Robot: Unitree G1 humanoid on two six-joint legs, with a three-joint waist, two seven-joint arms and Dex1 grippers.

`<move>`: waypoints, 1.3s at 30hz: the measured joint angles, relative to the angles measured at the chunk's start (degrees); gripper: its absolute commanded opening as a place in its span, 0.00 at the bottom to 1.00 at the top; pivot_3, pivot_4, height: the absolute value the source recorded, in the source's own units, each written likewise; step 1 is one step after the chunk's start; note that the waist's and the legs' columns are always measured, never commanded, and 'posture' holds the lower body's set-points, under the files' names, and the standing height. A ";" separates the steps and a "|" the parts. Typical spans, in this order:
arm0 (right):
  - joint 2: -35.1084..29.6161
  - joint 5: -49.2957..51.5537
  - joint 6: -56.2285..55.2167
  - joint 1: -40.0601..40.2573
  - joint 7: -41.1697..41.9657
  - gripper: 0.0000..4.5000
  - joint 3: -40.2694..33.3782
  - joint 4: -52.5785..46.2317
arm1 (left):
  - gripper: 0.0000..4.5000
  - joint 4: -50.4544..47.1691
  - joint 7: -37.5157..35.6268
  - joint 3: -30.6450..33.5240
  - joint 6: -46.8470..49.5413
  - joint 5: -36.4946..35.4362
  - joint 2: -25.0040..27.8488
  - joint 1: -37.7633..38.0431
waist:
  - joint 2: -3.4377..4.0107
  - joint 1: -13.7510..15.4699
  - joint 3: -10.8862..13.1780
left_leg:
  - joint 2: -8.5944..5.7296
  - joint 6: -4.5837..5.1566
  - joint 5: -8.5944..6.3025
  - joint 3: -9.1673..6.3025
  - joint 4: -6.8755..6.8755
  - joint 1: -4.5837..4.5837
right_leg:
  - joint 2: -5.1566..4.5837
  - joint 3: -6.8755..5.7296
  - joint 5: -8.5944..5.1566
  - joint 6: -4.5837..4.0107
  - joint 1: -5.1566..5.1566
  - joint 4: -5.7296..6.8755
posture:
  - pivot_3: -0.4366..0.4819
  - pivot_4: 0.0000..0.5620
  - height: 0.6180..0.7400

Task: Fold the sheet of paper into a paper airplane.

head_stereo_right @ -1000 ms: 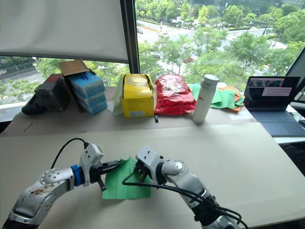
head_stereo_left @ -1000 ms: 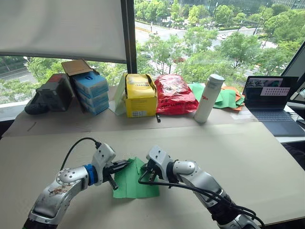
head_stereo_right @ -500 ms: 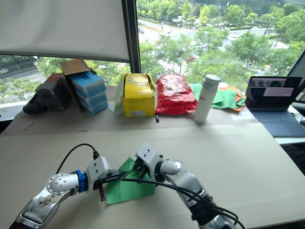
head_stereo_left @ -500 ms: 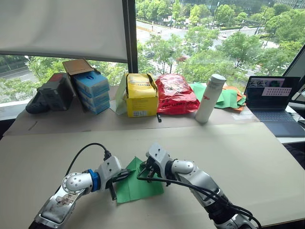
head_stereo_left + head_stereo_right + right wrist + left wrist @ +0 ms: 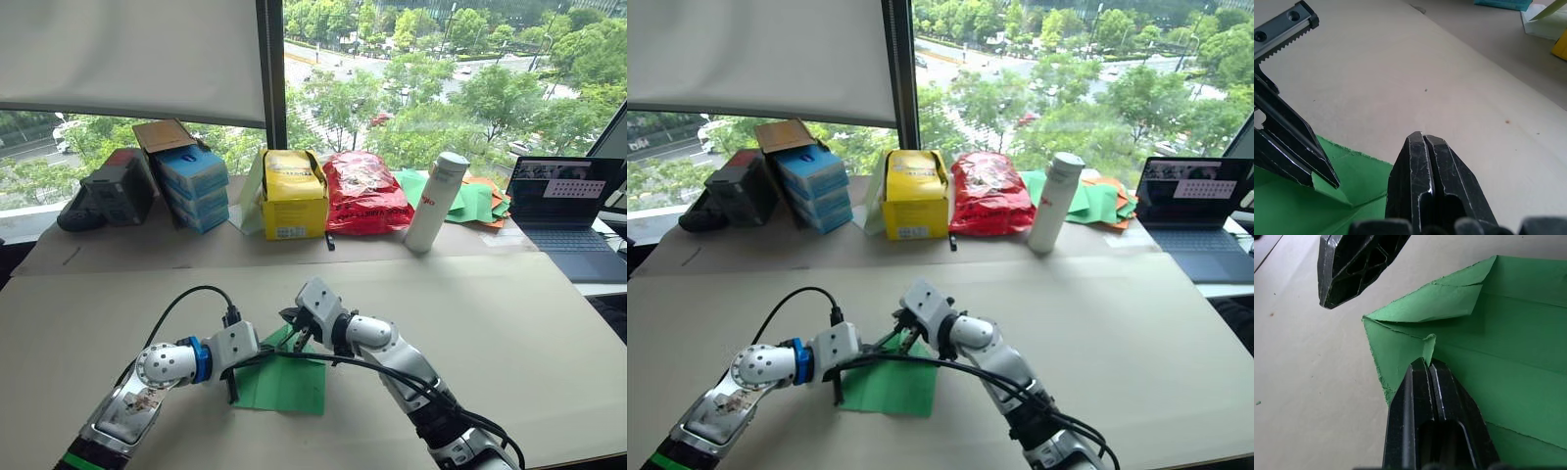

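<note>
The sheet of paper point(image 5: 284, 377) is bright green and creased, lying flat on the tan table point(image 5: 509, 313) with its far corner folded up. My left gripper point(image 5: 1425, 363) is shut on that raised fold at the paper's left edge. From the head it shows at the sheet's left side, left gripper point(image 5: 261, 354). My right gripper point(image 5: 294, 335) hovers at the sheet's far corner, shut with nothing between its fingers. Its tips point(image 5: 1422, 138) point at bare table just past the green edge, close to the left gripper's tips.
Along the back of the table stand blue boxes point(image 5: 191, 186), a yellow box point(image 5: 291, 196), a red bag point(image 5: 364, 193), a white bottle point(image 5: 435, 203), a heap of green and orange sheets point(image 5: 475, 201) and an open laptop point(image 5: 568, 211).
The left gripper has come down a little at the sheet's left edge and the sheet has turned and settled flatter. The right gripper has drawn back to the far corner.
</note>
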 measured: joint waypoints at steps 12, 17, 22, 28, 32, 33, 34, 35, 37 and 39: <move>-0.27 -3.27 3.78 0.00 0.42 0.00 3.23 0.54 | 0.26 -3.01 -0.98 0.83 3.38 -1.46 0.09 1.58 | 0.01 -0.14 0.00 | 0.06 0.00 0.00 0.00 0.01 0.12 | 0.06 0.06 0.00 0.00 0.09 0.04 | 0.48 0.27 1.00; -0.24 -3.69 3.78 0.00 0.42 0.00 3.24 0.51 | 0.41 -6.27 -2.11 8.64 18.57 -14.25 -0.15 1.84 | 0.01 -0.20 0.00 | 0.09 -0.04 0.02 -0.02 0.04 0.11 | 0.11 0.05 -0.02 0.01 0.07 0.08 | 0.48 0.27 1.00; 0.15 -4.04 3.96 -0.04 0.47 0.00 3.30 0.68 | 0.13 -3.88 -2.05 18.64 28.27 -23.61 1.24 -2.94 | 0.01 -0.24 0.00 | -0.01 -0.06 0.04 -0.01 0.04 0.29 | 0.14 0.06 -0.03 0.04 0.15 0.11 | 0.48 0.27 1.00; 0.88 -4.06 5.53 -0.41 0.62 0.00 3.11 0.58 | 0.00 -0.99 -1.62 15.44 29.84 -23.61 0.14 -2.86 | -0.01 -0.33 0.00 | 0.00 -0.13 0.07 0.03 0.04 0.24 | 0.19 0.10 -0.03 0.02 0.14 0.17 | 0.48 0.27 1.00; 1.87 -4.38 6.82 -0.13 0.22 0.00 3.16 -0.27 | 0.00 0.05 0.84 10.83 29.03 -20.25 -2.91 -2.68 | -0.02 -0.29 -0.01 | -0.01 -0.14 0.07 0.04 0.03 0.26 | 0.18 0.14 -0.04 0.01 0.13 0.21 | 0.48 0.27 1.00; 2.05 -4.38 7.24 -0.14 0.20 0.00 3.15 -0.47 | 0.00 0.13 1.50 9.56 28.94 -19.60 -3.88 -2.87 | -0.03 -0.31 -0.02 | -0.01 -0.14 0.07 0.04 0.03 0.25 | 0.18 0.15 -0.04 0.01 0.12 0.22 | 0.48 0.27 1.00; 2.06 -4.43 7.47 -0.18 0.21 0.00 3.15 -0.50 | 0.00 0.30 2.05 8.49 28.81 -19.02 -4.58 -3.29 | -0.04 -0.35 -0.02 | 0.00 -0.14 0.07 0.04 0.03 0.24 | 0.18 0.15 -0.03 0.01 0.10 0.24 | 0.48 0.27 1.00; 1.91 -4.68 7.50 -0.21 0.24 0.00 3.15 -0.48 | 0.00 0.60 2.53 7.63 28.68 -18.37 -5.17 -3.96 | -0.04 -0.33 -0.02 | -0.01 -0.15 0.07 0.05 0.03 0.25 | 0.18 0.16 -0.04 0.00 0.09 0.27 | 0.48 0.27 1.00; 1.67 -5.15 7.50 -0.32 0.41 0.00 3.24 -0.43 | 0.00 1.42 3.48 5.95 27.91 -16.66 -6.09 -5.59 | -0.04 -0.33 -0.02 | 0.00 -0.16 0.08 0.06 0.03 0.25 | 0.18 0.16 -0.04 -0.01 0.08 0.31 | 0.48 0.27 1.00; 1.66 -5.36 7.51 -0.43 0.51 0.00 3.32 -0.40 | 0.00 2.08 4.40 4.11 27.36 -14.72 -6.83 -6.82 | -0.04 -0.35 -0.02 | -0.02 -0.15 0.08 0.07 0.03 0.26 | 0.17 0.19 -0.04 -0.01 0.08 0.35 | 0.48 0.27 1.00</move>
